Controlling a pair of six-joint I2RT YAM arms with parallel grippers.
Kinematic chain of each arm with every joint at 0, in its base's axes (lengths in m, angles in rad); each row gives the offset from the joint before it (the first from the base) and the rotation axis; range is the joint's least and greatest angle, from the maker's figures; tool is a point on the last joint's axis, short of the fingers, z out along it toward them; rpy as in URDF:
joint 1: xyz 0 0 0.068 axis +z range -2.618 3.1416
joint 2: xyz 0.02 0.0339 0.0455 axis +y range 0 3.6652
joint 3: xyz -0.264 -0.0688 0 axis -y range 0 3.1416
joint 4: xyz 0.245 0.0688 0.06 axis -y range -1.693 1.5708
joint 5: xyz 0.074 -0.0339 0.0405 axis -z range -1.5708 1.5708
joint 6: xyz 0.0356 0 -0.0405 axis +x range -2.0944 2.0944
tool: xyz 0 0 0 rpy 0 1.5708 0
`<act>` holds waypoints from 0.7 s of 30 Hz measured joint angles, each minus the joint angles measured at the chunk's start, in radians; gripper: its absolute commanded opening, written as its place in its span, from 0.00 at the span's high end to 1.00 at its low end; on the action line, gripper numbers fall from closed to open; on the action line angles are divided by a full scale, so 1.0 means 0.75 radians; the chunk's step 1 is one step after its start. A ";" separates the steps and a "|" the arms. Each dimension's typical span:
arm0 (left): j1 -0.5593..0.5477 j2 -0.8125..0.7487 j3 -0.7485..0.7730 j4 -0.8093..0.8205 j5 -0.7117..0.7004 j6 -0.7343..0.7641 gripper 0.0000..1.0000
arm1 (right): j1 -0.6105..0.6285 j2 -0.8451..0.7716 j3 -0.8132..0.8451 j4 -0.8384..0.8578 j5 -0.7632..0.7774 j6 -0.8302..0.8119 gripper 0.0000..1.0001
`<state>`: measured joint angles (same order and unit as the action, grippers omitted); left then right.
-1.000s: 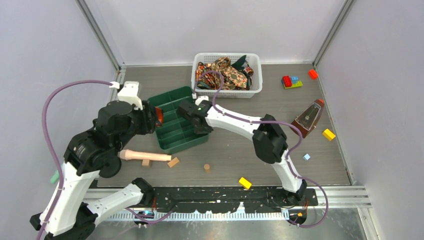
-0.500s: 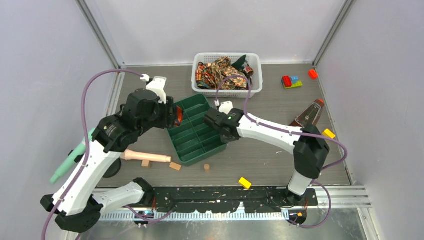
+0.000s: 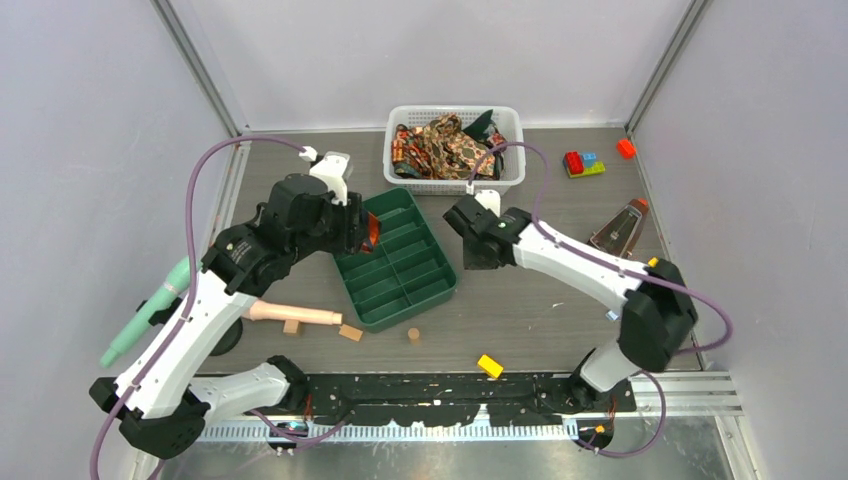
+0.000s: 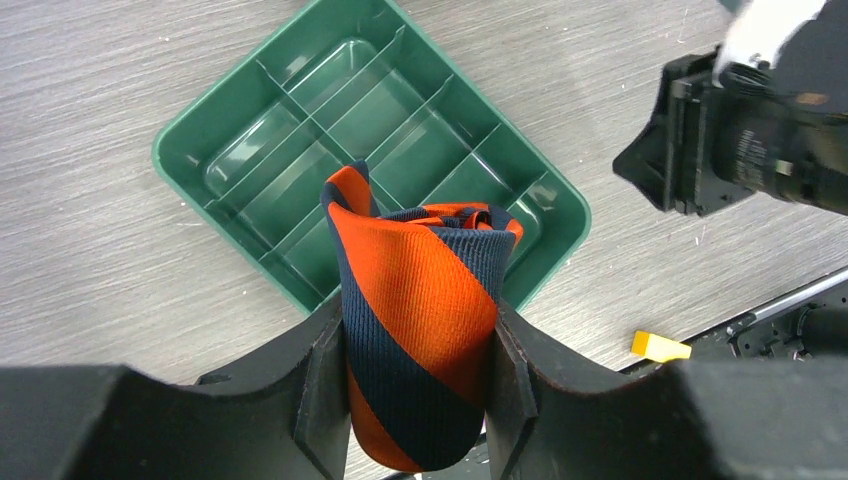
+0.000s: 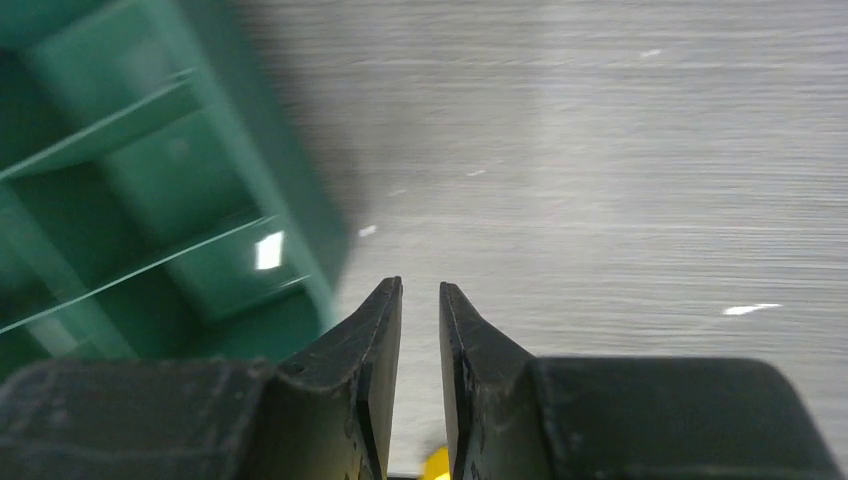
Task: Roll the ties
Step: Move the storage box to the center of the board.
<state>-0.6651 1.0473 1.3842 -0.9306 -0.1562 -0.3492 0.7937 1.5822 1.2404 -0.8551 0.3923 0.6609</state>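
A rolled orange-and-dark striped tie point(image 4: 420, 270) stands upright between my left gripper's point(image 4: 418, 318) fingers, which are shut on it. This gripper hovers over the left side of a green divided tray point(image 4: 250, 130), whose compartments hold nothing. From above, the left gripper point(image 3: 366, 232) and the tie point(image 3: 373, 236) sit at the tray's point(image 3: 400, 270) left rim. More ties point(image 3: 445, 145), brown-gold paisley and dark green, lie heaped in the white mesh basket point(image 3: 455, 186). My right gripper point(image 3: 472, 256) hangs just right of the tray, over bare table. Its jaws point(image 5: 420, 290) stand a narrow gap apart with nothing between them.
A metronome point(image 3: 620, 235) lies at the right, with toy bricks point(image 3: 582, 163) behind it. Yellow blocks point(image 3: 489, 366) point(image 3: 657, 268), small wooden pieces point(image 3: 347, 328) point(image 3: 413, 335) and a pink peg point(image 3: 290, 313) lie near the front. A mint-green handle point(image 3: 140, 320) sticks out at the left edge.
The green tray has slid to the right and turned. My left arm followed it with the rolled tie. My right gripper has come off the tray's edge and moved right.
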 measured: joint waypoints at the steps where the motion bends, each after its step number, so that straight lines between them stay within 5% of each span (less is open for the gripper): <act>1: 0.000 0.000 0.000 -0.001 -0.001 0.002 0.64 | 0.009 -0.048 -0.025 0.048 -0.047 0.025 0.74; 7: 0.000 -0.003 -0.001 -0.001 -0.003 0.016 0.65 | 0.137 -0.228 -0.168 0.350 -0.322 0.268 0.74; 21: 0.000 -0.051 -0.001 -0.011 -0.049 0.024 0.65 | 0.344 0.236 -0.082 0.721 -0.619 0.435 0.76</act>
<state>-0.6651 1.0088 1.3838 -0.9386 -0.1928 -0.3313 1.0519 1.7592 1.1786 -0.3145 -0.0719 0.9871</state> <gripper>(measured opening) 0.446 0.243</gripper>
